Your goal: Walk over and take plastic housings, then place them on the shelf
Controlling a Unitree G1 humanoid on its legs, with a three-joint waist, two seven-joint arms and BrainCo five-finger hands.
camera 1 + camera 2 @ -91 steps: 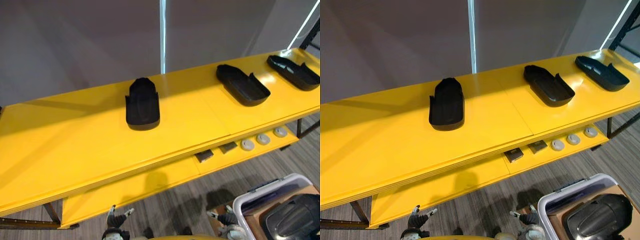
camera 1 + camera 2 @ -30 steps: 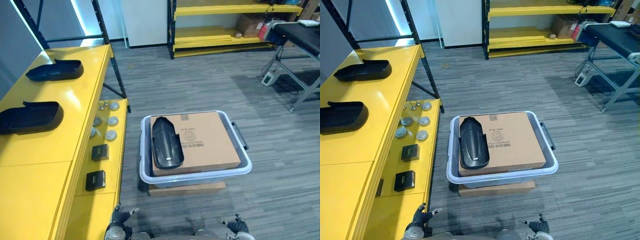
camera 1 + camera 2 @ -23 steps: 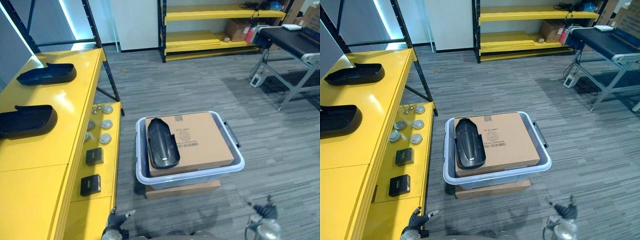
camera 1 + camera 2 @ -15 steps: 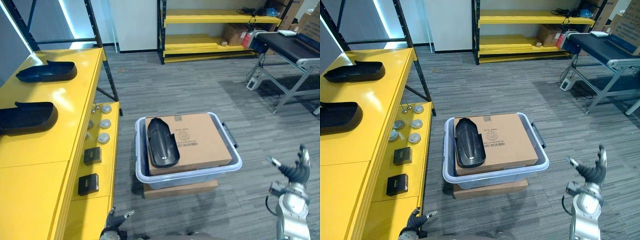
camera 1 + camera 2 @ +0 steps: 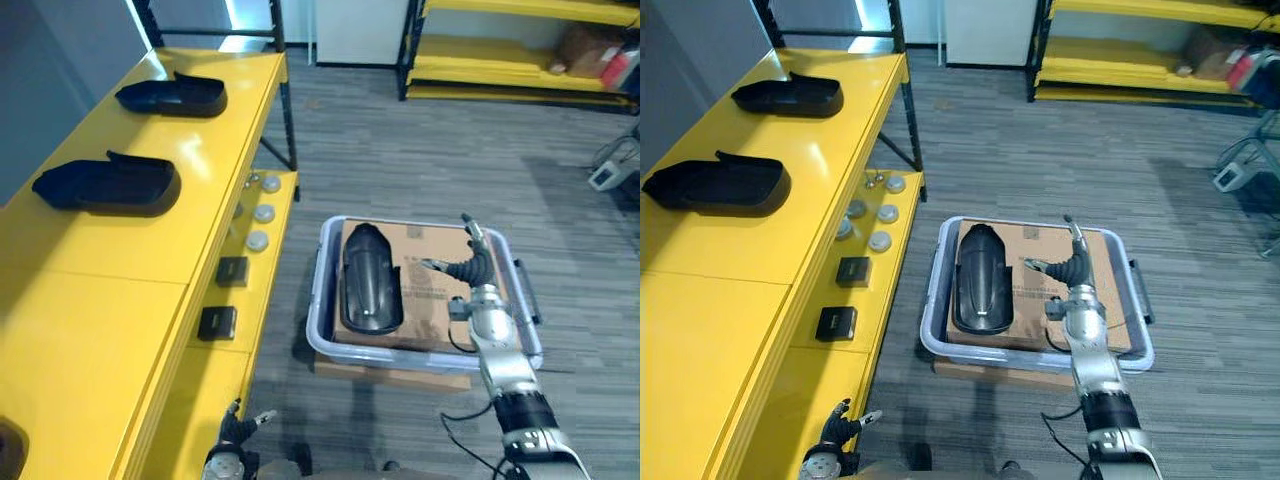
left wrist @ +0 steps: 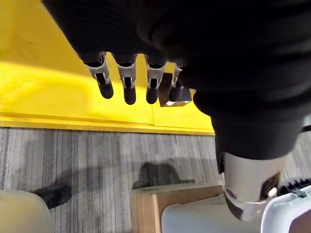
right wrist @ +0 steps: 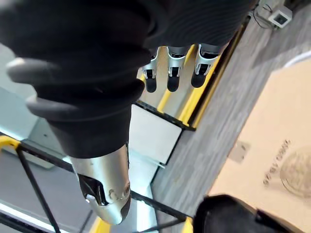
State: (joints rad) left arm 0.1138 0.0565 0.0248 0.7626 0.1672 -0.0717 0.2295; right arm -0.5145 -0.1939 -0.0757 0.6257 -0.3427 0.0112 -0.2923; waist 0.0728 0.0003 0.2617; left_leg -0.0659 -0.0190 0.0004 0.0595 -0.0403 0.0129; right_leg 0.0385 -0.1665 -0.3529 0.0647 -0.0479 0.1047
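- while the right hand (image 5: 468, 268) hovers over the cardboard box (image 5: 432, 322) with its fingers straight and spread and the thumb apart (open, holding nothing), the black housing (image 5: 370, 278) to be fetched lies on top of that same box, inside the pale plastic bin (image 5: 420, 358) on the floor.
- from the right hand the housing sits just to its left, at about the same reach. whether the fingertips touch the box i cannot tell.
- the housing's long axis runs away from the robot, roughly in line with the right forearm, so the hand faces one long side of it rather than an end.
- the left hand (image 5: 237, 432) hangs low beside the lower board of the yellow shelf (image 5: 120, 270), its fingers (image 6: 127, 85) straight and relaxed, empty. it is well apart from the housing, so the right hand is plainly the nearer.
- my reading: the coming move is a short shift of the right hand leftwards and down, to close across the housing's width. the glossy curved shell may slip in a loose grip.
- on the shelf top, far off to the left of both hands, lie a nearer shelf housing (image 5: 108, 184) and a farther shelf housing (image 5: 170, 97) — bare yellow board on the near side of them looks free for the next one.
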